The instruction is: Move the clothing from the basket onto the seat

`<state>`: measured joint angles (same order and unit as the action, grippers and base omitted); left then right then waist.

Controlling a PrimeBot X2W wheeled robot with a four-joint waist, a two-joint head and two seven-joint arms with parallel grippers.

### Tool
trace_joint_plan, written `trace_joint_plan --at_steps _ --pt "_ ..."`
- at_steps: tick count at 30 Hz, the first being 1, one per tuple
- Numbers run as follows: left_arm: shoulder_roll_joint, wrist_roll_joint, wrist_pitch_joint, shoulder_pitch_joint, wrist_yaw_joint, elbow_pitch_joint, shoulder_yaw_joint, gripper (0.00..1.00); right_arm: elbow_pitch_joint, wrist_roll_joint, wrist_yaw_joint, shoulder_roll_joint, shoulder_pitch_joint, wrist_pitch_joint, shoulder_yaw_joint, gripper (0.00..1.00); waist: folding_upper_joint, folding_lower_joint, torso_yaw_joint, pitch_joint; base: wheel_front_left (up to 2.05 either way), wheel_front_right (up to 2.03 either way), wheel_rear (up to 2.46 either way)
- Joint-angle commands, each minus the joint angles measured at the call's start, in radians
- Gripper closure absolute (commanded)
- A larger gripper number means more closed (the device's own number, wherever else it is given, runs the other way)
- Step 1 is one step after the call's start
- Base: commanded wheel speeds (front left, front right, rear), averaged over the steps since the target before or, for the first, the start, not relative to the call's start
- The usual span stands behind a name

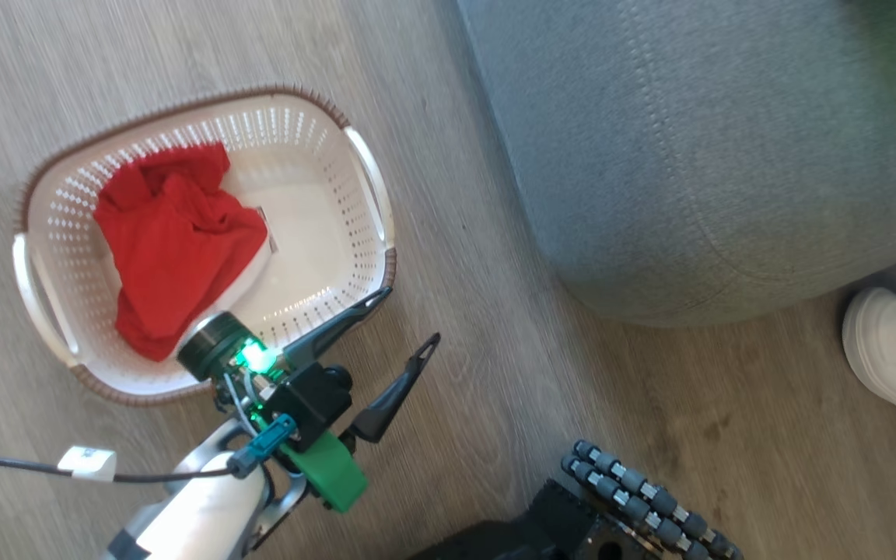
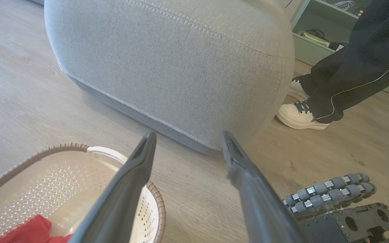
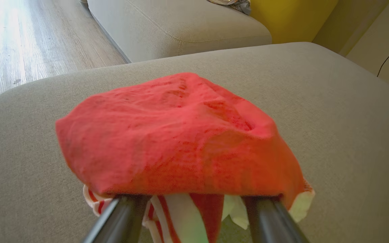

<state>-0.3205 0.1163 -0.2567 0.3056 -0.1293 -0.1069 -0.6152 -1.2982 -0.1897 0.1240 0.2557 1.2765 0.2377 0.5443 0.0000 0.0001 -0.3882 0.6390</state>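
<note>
We see one crumpled red garment (image 1: 176,241) in the perforated cream basket (image 1: 316,132) beside the parted, empty left tool (image 1: 411,315), and a white-banded garment (image 3: 177,135) heaped on the grey seat (image 3: 333,118), covering the parted right tool (image 3: 196,199) at its tips.

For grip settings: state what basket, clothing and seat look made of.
Basket: probably moulded cream plastic, smooth, slightly glossy; punched hole rows. Clothing: soft red fabric, matte; it creases and folds. Seat: grey woven upholstery, matte; textured weave, stitched seam.
</note>
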Motion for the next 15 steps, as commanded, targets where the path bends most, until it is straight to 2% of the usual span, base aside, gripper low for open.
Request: trace_joint_plan --at_steps 1,8,15 --pt "0.009 0.010 -0.005 -0.010 -0.001 0.025 0.018 0.00 0.018 -0.004 0.007 0.017 -0.018 -0.009 -0.014 0.00 0.0000 -0.0001 -0.001 -0.031 0.00 0.00 0.00" --pt "0.066 0.028 -0.005 -0.012 -0.001 0.008 -0.008 0.00 0.010 -0.019 0.007 0.018 -0.055 -0.094 -0.117 0.00 0.0000 -0.0001 0.003 -0.134 0.00 0.00 0.00" --pt "0.125 0.041 -0.005 -0.019 -0.001 -0.005 -0.018 0.00 0.008 0.024 0.007 0.031 -0.060 -0.073 -0.208 0.00 0.0000 -0.0001 0.021 -0.233 0.00 0.00 0.00"
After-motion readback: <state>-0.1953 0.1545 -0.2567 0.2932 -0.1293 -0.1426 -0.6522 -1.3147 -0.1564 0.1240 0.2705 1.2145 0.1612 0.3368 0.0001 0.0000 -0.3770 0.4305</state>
